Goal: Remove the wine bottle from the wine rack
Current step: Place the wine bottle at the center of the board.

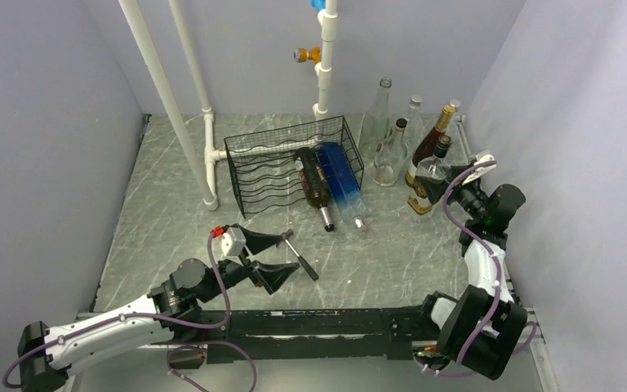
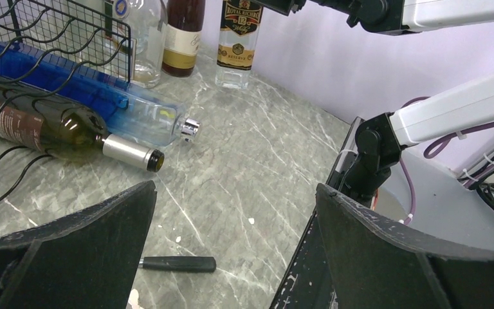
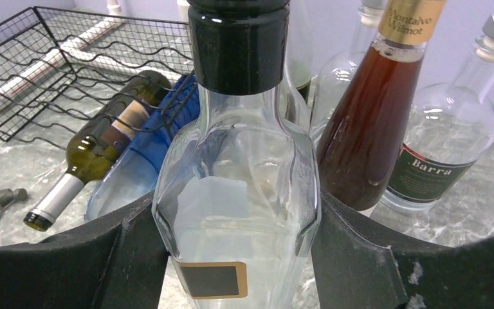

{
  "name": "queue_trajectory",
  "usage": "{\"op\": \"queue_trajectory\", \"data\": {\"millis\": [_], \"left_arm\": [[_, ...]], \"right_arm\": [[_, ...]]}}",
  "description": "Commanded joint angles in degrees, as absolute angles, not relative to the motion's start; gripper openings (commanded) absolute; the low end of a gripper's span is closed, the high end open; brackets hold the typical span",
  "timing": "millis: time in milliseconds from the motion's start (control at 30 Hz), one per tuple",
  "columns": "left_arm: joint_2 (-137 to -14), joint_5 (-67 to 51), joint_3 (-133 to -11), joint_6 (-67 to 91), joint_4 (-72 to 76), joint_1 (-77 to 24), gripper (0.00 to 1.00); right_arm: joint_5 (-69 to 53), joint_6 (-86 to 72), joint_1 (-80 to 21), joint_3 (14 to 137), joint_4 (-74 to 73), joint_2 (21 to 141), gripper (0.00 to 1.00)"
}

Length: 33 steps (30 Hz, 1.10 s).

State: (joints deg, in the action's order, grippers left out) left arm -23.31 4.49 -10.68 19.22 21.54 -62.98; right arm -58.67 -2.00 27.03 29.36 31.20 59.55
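- Wine bottle (image 1: 314, 184), dark green glass with a paper label and a silver foil neck, lies on its side in the bottom tier of the black wire-mesh wine rack (image 1: 269, 171). Its neck sticks out of the open front towards the arms.
- It looks heavy, rigid, smooth and breakable, and round enough to roll once free. The exposed neck is the reachable hold, though narrow and slick. A firmer grip would be the shoulder just behind it, drawing straight out along the bottle's length.
- A translucent blue bottle (image 1: 341, 181) lies just beside it on the right, neck out too, so a wide approach could nudge it.
- Left tool (image 1: 288, 254) hovers well above the grey marbled bench (image 1: 171, 212) with jaws wide apart and nothing in them. It is in front of the rack, apart from the neck.
- A small hammer (image 1: 304, 261) with a black handle lies on the bench under that tool.
- Right tool (image 3: 238, 203) is clamped on a square-shouldered clear glass bottle (image 3: 238, 161) with a black cap, among the standing bottles right of the rack.
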Motion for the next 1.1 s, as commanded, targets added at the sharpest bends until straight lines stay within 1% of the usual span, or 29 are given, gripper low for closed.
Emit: {"op": "queue_trajectory", "data": {"millis": [0, 333, 567, 700, 833, 1067], "left_arm": [[-22.46, 5.45, -10.09, 19.92, 23.73, -63.19, 0.99], [-21.11, 5.96, -9.25, 19.95, 23.32, -63.19, 1.0], [-19.75, 6.79, -7.97, 19.95, 23.33, -63.19, 0.99], [-18.47, 7.32, -7.48, 19.76, 22.66, -63.19, 0.99], [-17.0, 7.91, -6.97, 19.38, 21.97, -63.19, 0.99], [-14.77, 8.31, -6.21, 19.25, 21.01, -63.19, 0.99]], "right_arm": [[-56.31, -4.7, 27.75, 30.44, 44.57, 59.03, 0.0], [-53.81, -8.52, 28.48, 28.92, 54.19, 62.23, 0.0], [-52.11, -11.68, 28.52, 29.6, 61.39, 67.84, 0.0], [-51.88, -9.95, 28.46, 29.24, 61.01, 68.37, 0.0], [-50.11, -5.82, 28.76, 29.27, 56.17, 67.33, 0.0], [-45.71, -4.9, 30.27, 27.74, 57.44, 68.54, 0.0]]}}
